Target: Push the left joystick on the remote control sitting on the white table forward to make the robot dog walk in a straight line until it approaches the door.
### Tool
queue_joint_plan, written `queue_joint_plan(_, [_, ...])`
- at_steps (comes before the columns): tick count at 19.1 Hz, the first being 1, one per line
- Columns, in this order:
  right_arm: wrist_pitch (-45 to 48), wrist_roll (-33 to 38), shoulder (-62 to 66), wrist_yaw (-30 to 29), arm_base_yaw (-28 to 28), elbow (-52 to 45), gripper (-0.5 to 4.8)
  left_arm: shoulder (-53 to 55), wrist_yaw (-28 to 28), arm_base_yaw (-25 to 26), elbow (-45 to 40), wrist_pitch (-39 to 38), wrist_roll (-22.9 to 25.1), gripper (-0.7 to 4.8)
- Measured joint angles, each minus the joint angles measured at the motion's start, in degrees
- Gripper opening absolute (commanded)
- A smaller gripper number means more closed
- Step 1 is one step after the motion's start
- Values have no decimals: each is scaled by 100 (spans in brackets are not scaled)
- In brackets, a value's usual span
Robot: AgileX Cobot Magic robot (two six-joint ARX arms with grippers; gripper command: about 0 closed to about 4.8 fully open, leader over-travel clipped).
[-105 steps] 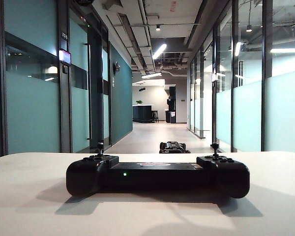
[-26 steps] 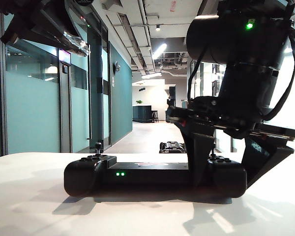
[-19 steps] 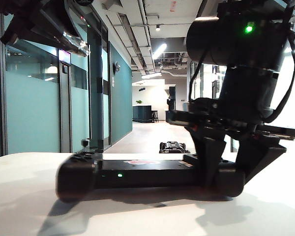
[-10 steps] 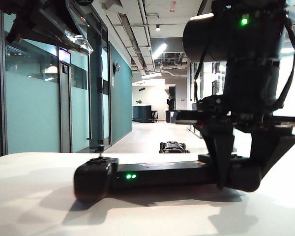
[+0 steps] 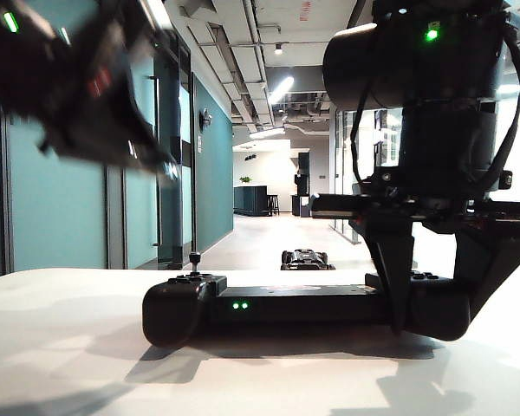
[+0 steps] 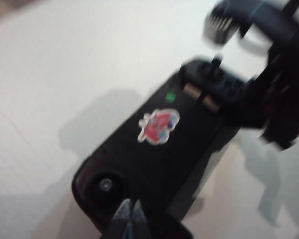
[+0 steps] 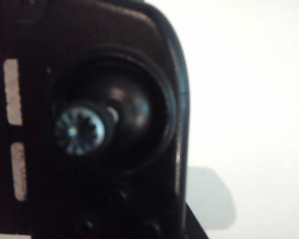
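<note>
Left gripper [image 6: 129, 214] lowered, remote control [image 5: 303, 305] lengthwise across table

The remote control [image 7: 89, 50] fills the frame; a joystick's ribbed knob [image 7: 78, 132] (blurred) leans off-centre above the white table [image 7: 239, 99].

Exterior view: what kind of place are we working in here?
Probably an office corridor. Frosted glass partition walls line both sides, the exposed ceiling carries strip lights, and the robot dog sits on the hallway floor beyond the white table holding the remote control.

Black remote control [image 5: 303, 308] flat on white table [image 5: 61, 347]
</note>
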Motion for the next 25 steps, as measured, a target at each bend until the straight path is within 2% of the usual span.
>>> queue_joint_plan(3, [2, 4, 0, 0, 0, 0, 165, 573, 378, 2, 0, 201, 293, -6])
queue_joint_plan(8, [-2, 9, 0, -2, 0, 0, 165, 1075, 417, 2, 0, 417, 476, -5])
queue_joint_plan(25, [-28, 15, 0, -61, -7, -2, 165, 1849, 529, 2, 0, 1290, 490, -5])
